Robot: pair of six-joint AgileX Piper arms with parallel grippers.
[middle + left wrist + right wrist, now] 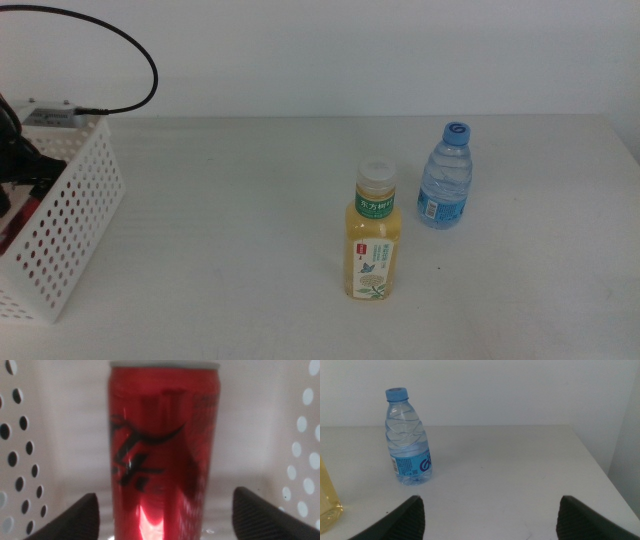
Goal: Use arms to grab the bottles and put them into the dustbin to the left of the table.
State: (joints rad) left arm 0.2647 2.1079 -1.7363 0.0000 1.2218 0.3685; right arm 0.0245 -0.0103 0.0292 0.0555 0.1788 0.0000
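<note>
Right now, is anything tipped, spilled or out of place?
Nothing stands out. The tea bottle and water bottle stand upright, capped, on the table; the red can is inside the dustbin.

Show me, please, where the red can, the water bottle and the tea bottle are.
Red can (165,445): left wrist view, printed side wall.
Water bottle (445,190): middle view, clear body.
Tea bottle (373,255): middle view, yellow body.
</note>
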